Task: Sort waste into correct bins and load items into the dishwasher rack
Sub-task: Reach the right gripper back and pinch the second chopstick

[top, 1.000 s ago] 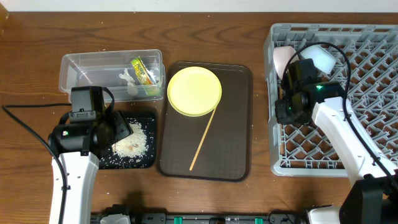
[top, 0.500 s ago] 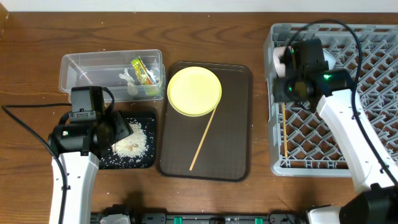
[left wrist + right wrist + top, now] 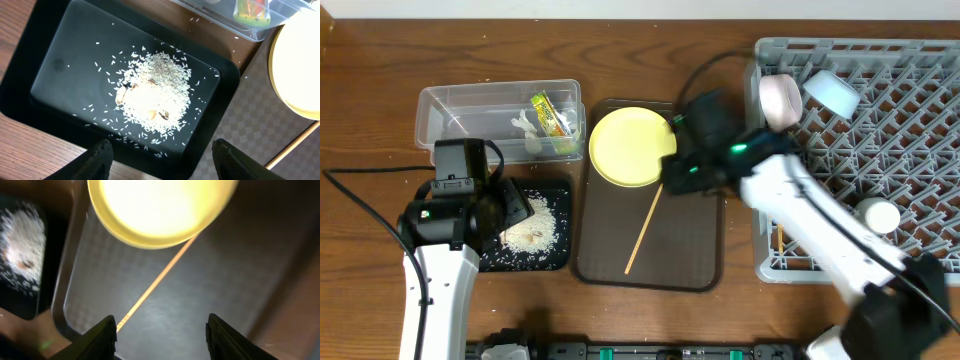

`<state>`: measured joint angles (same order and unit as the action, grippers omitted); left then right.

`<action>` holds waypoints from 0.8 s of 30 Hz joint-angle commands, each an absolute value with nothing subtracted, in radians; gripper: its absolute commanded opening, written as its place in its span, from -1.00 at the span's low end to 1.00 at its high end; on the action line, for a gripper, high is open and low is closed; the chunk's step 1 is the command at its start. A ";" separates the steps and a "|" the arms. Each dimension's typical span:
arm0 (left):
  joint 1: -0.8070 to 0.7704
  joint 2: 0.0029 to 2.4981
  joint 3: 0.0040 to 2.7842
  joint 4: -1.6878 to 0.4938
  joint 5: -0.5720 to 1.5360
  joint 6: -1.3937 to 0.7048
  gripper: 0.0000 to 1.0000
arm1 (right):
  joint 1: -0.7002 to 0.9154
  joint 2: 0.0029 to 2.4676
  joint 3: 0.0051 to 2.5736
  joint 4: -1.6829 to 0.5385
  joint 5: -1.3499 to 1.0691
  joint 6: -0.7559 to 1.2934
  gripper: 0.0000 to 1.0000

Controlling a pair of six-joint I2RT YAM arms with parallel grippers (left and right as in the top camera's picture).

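Our right pincer [image 3: 162, 330] hangs released and empty over the brown tray [image 3: 695, 250], its two fingers spread wide, and in the wrist view the chopstick [image 3: 160, 277] passes between them. That chopstick lies flat on the tray at the middle of the table, slanting from the 5 o'clock edge of the yellow plate [image 3: 632, 147] toward the tray's 7 o'clock corner. Whether its top end touches the plate's rim or slips under it we cannot tell. We judge it light, stiff and smooth. It is thin enough to roll or swivel if nipped near an end, and lying flush it leaves little to get under. We would take it across its width near the middle, fingers straddling it squarely, clear of the plate. A second chopstick [image 3: 779, 238] appears to sit in the grey rack [image 3: 920, 200] at 3 o'clock, close to the rack's 9 o'clock wall. The plate looks rigid and slick with a low rim, so we would pinch that rim rather than press its face. Our left pincer [image 3: 162, 157] hovers open and empty at 8 o'clock over the black tray [image 3: 50, 65] of rice [image 3: 155, 92].
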<state>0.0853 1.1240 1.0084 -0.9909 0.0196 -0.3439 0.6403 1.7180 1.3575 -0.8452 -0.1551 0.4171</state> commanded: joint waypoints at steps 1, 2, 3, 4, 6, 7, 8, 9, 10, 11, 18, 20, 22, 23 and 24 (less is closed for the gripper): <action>0.091 1.125 1.016 -0.995 0.015 -0.357 0.33 | 0.712 1.803 1.359 -0.844 -0.127 0.532 0.11; 0.091 1.125 1.016 -0.995 0.014 -0.357 0.33 | 0.730 1.827 1.359 -0.844 -0.127 0.550 0.11; 0.091 1.125 1.016 -0.995 0.014 -0.357 0.34 | 0.749 1.855 1.359 -0.844 -0.127 0.570 0.10; 0.091 1.125 1.016 -0.995 0.014 -0.357 0.33 | 0.766 1.882 1.359 -0.843 -0.126 0.588 0.09; 0.091 1.125 1.016 -0.995 0.014 -0.357 0.33 | 0.790 1.922 1.359 -0.836 -0.117 0.611 0.08; 0.091 1.125 1.016 -0.995 0.014 -0.357 0.34 | 0.801 1.942 1.359 -0.829 -0.112 0.620 0.07; 0.091 1.125 1.016 -0.995 0.014 -0.357 0.34 | 0.810 1.961 1.359 -0.825 -0.107 0.625 0.07; 0.091 1.125 1.016 -0.994 0.014 -0.357 0.34 | 0.816 1.977 1.359 -0.822 -0.101 0.632 0.06; 0.091 1.125 1.016 -0.995 0.015 -0.357 0.33 | 0.820 1.990 1.359 -0.822 -0.091 0.637 0.05; 0.091 1.125 1.016 -0.994 0.014 -0.357 0.34 | 0.822 2.002 1.359 -0.822 -0.083 0.641 0.04; 0.091 1.125 1.016 -0.994 0.014 -0.357 0.34 | 0.822 2.034 1.359 -0.858 -0.028 0.660 -0.28; 0.091 1.125 1.016 -0.995 0.015 -0.357 0.34 | 0.818 2.034 1.359 -0.883 0.000 0.683 -0.42; 0.091 1.125 1.016 -0.995 0.014 -0.357 0.34 | 0.806 2.034 1.359 -0.905 0.012 0.688 -0.54; 0.091 1.125 1.016 -0.995 0.014 -0.357 0.33 | 0.795 2.033 1.359 -0.918 0.011 0.688 -0.65; 0.091 1.125 1.016 -0.995 0.014 -0.357 0.34 | 0.786 2.033 1.359 -0.928 0.011 0.688 -0.72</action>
<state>0.0853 1.1240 1.0084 -0.9909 0.0196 -0.3439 0.8116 2.0209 1.3571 -0.9127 -0.0311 0.6601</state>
